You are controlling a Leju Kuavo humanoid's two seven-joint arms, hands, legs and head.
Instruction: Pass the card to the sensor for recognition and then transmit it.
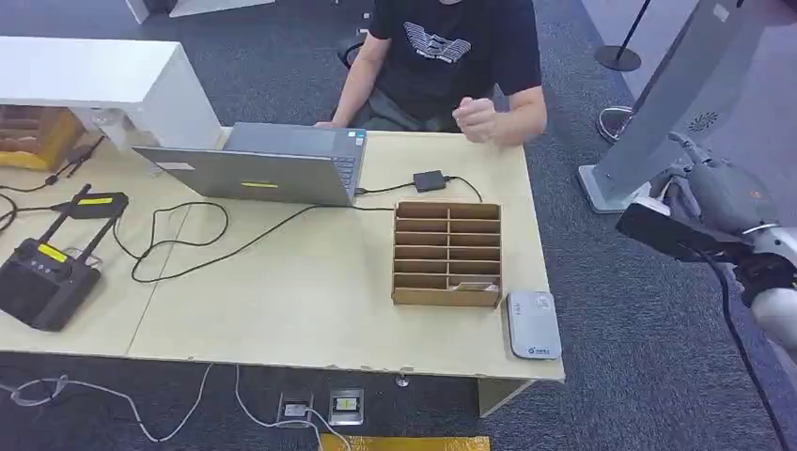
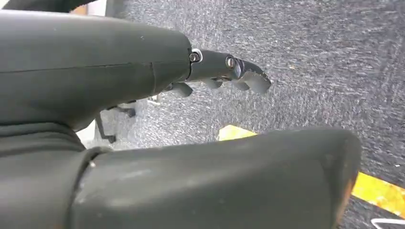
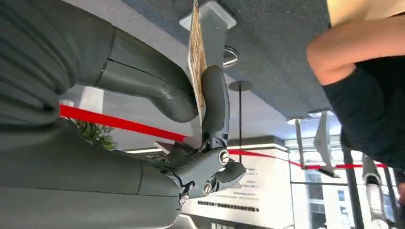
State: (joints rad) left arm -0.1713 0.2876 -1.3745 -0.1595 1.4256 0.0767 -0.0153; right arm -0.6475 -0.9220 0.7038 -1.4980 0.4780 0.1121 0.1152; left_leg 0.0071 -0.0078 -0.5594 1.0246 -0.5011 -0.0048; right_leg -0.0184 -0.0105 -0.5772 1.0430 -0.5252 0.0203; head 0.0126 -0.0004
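Off the desk's (image 1: 310, 310) right edge, over the dark carpet, the right hand (image 1: 700, 193) is pinching the card (image 3: 196, 57) between its thick thumb (image 3: 157, 93) and a darker finger (image 3: 215, 102), with the card standing edge-on in the right wrist view. The hand is hovering well apart from the grey card sensor (image 1: 534, 324), which is lying at the desk's near right corner, just beside the cardboard slotted organizer (image 1: 447, 254). The left hand (image 2: 224, 74) is hanging over the carpet, fingers apart and holding nothing. A person in a black T-shirt (image 1: 451, 52) is sitting behind the desk, one hand at an open laptop (image 1: 268, 169).
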